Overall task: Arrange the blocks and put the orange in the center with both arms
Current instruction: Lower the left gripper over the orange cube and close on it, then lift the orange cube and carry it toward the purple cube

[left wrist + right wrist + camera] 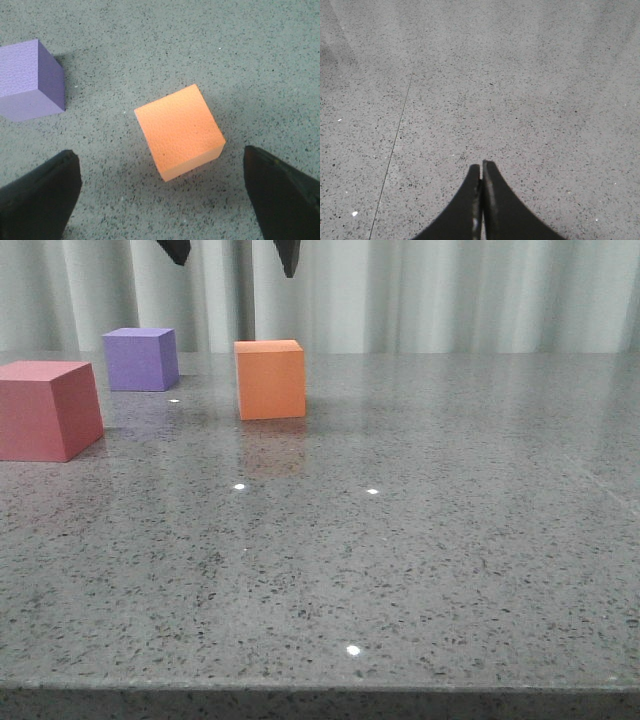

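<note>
Orange cube [270, 379] sits on the grey tabltop | purple cube [141, 358] behind-left, pinkish-red cube [47, 408] nearer left | your left tool [162, 192] hangs above it, spread wide | right tool [481, 200] pressed together over bare tabletop | cube looks light, matte, grippy: pinch two opposite flat faces.

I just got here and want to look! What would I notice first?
Three bright cubes on the speckled grey table: an orange cube standing alone, a purple cube farther back to its left, and a pinkish-red cube nearest at the left edge. The left gripper hangs wide open above the orange one.
</note>
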`<state>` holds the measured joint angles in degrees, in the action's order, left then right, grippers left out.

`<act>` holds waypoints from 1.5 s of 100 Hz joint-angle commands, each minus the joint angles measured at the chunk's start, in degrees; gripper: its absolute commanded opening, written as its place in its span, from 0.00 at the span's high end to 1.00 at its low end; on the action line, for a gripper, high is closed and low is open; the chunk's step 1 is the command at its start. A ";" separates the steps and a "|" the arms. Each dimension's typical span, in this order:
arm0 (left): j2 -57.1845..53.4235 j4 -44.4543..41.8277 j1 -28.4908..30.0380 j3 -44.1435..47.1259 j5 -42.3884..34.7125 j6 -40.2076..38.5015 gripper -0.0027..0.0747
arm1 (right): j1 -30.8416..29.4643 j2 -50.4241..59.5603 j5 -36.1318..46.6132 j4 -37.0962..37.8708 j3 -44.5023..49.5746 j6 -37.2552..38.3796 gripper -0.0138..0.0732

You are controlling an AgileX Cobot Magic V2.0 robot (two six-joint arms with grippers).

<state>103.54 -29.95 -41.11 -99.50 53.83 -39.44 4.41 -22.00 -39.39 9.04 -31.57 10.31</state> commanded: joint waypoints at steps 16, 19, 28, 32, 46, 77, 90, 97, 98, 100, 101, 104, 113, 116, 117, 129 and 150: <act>-0.33 0.94 -0.41 -2.06 -5.69 -5.98 0.17 | -0.38 -0.26 4.19 0.94 -1.51 -0.51 0.97; 0.14 0.26 -0.41 -2.06 -5.69 -7.36 0.17 | -0.38 -0.26 4.19 0.94 -1.51 -0.51 0.97; 1.51 -2.74 -0.41 -2.11 -5.69 -11.82 0.17 | -0.38 -0.26 4.19 0.94 -1.51 -0.51 0.97; 2.20 -3.85 -0.41 -2.19 -5.69 -13.68 0.17 | -0.38 -0.26 4.19 0.94 -1.51 -0.51 0.97; 4.41 -4.52 -0.41 -3.62 -5.81 -15.41 0.17 | -0.38 -0.26 4.19 0.94 -1.51 -0.51 0.97; 7.15 -6.66 -0.41 -5.20 -6.02 -19.99 0.17 | -0.38 -0.26 4.19 0.94 -1.51 -0.51 0.97; 9.32 -6.87 -0.41 -6.36 -5.50 -19.99 0.17 | -0.38 -0.26 4.19 0.94 -1.51 -0.51 0.97; 10.29 -7.13 -0.41 -6.63 -5.32 -19.99 0.17 | -0.38 -0.26 4.19 0.94 -1.51 -0.51 0.97; 10.32 -7.07 -0.41 -6.63 -5.32 -19.99 0.17 | -0.38 -0.26 4.19 0.94 -1.51 -0.51 0.97; 10.42 -7.19 -0.41 -6.63 -5.32 -19.99 0.17 | -0.38 -0.26 4.19 0.94 -1.51 -0.51 0.97; 10.46 -7.17 -0.41 -6.63 -5.42 -19.99 0.17 | -0.38 -0.26 4.19 0.94 -1.51 -0.51 0.97; 11.01 -7.17 -0.41 -6.63 -5.43 -19.99 0.17 | -0.38 -0.26 4.19 0.94 -1.51 -0.51 0.97; 11.95 -7.17 -0.30 -6.63 -5.34 -19.99 0.17 | -0.38 -0.26 4.19 0.94 -1.51 -0.51 0.97; 12.34 -7.17 -0.30 -6.63 -5.34 -19.99 0.17 | -0.38 -0.26 4.19 0.94 -1.51 -0.51 0.97; 12.48 -7.17 -0.21 -6.63 -5.34 -19.99 0.17 | -0.38 -0.26 4.19 0.94 -1.51 -0.51 0.97; 13.76 -7.17 -0.18 -6.63 -5.19 -19.99 0.17 | -0.38 -0.26 4.19 0.94 -1.51 -0.51 0.97; 13.99 -8.00 -0.65 -6.63 -4.97 -19.99 0.50 | -0.38 -0.26 4.19 0.94 -1.51 -0.51 0.97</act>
<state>121.01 -35.40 -41.25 -104.28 50.06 -58.91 4.41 -22.00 -39.39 9.04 -31.57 10.31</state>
